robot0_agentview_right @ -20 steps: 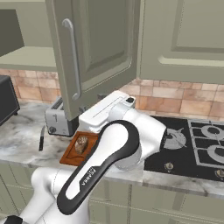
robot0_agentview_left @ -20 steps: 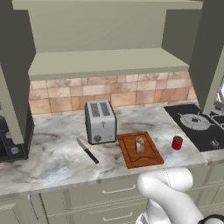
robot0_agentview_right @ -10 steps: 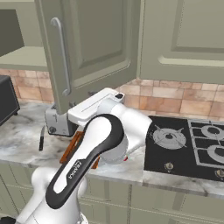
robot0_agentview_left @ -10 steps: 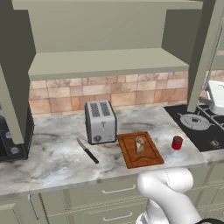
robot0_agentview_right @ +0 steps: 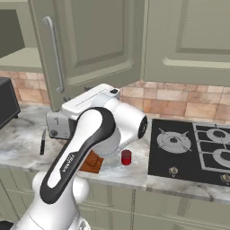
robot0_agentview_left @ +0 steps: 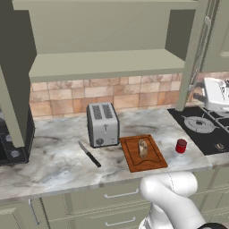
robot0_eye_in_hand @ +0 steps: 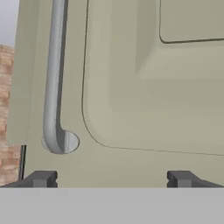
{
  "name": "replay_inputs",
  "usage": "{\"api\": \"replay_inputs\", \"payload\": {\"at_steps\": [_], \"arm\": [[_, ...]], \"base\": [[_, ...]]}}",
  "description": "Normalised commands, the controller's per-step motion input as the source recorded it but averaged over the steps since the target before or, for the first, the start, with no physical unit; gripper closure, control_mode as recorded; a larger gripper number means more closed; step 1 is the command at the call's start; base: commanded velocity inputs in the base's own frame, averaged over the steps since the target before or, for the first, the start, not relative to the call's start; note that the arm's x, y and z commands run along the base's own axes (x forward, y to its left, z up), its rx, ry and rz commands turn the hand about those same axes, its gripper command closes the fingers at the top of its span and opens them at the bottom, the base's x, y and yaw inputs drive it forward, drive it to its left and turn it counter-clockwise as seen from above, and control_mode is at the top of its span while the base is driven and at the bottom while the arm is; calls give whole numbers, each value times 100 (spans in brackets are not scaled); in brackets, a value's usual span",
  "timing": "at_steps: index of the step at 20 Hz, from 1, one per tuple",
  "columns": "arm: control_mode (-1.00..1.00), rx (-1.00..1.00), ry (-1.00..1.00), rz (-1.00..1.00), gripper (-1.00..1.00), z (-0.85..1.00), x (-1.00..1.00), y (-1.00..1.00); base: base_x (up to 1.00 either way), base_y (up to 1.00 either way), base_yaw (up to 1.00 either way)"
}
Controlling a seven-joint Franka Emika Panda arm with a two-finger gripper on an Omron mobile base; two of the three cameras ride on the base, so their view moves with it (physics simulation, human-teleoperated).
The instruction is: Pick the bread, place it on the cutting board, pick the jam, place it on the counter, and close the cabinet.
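The bread (robot0_agentview_left: 143, 148) lies on the reddish cutting board (robot0_agentview_left: 134, 157), in front of the toaster. On the counter (robot0_agentview_left: 53, 165), just right of the board, stands the red jam (robot0_agentview_left: 180, 146) jar, also seen as jam (robot0_agentview_right: 126, 157) near the stove edge. The cabinet (robot0_agentview_left: 103, 67) stands open, its shelf bare. Its right door (robot0_agentview_right: 94, 40) hangs partly open. My gripper (robot0_eye_in_hand: 111, 179) is open, facing that door's outer panel (robot0_eye_in_hand: 153, 87) at close range beside the silver handle (robot0_eye_in_hand: 54, 78). Nothing is between the fingertips (robot0_eye_in_hand: 41, 178). From the left base view, the gripper (robot0_agentview_left: 202, 95) sits against the door's edge (robot0_agentview_left: 194, 58).
A silver toaster (robot0_agentview_left: 103, 124) and a black-handled knife (robot0_agentview_left: 89, 154) lie left of the board. A black appliance (robot0_agentview_left: 13, 143) stands at the far left under the open left door (robot0_agentview_left: 11, 89). The black stovetop (robot0_agentview_right: 193, 148) is to the right.
My hand has moved left with the right cabinet door. The door has swung a little toward shut. Bread, board and jam have not moved.
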Motion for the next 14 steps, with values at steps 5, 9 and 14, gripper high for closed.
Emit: {"api": "replay_inputs", "payload": {"at_steps": [5, 9, 14], "arm": [[-100, 0, 0, 0, -100, 8, 4, 25], [-100, 0, 0, -1, -100, 0, 0, 33], [-100, 0, 0, -2, -100, 0, 0, 35]], "base": [[0, 0, 0], [0, 0, 0], [0, 0, 0]]}}
